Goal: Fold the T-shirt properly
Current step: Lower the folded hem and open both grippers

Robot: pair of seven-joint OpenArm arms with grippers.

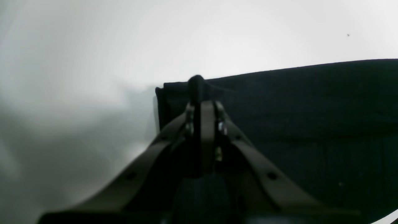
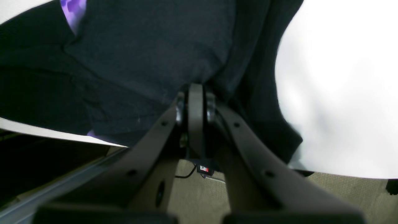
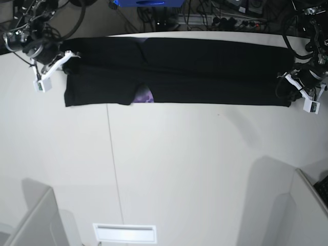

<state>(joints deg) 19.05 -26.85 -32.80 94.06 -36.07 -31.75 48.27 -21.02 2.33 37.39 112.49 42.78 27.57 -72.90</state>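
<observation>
The large black cotton T-shirt (image 3: 205,72) lies as a long folded band at the 12 o'clock side of the white counter (image 3: 195,169), a bit of purple print showing. My left tool (image 1: 196,81) is clenched on its corner at 3 o'clock. My right tool (image 2: 196,85) is clenched on the cloth at 9 o'clock, probably the sleeve end.

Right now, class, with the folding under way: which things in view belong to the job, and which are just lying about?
Part of the job:
- T-shirt, black, stretched in a long band across the table's far side
- left claw, shut on one end of it
- right claw, shut on the other end

Just there:
- white table
- cables behind the table
- blue box
</observation>
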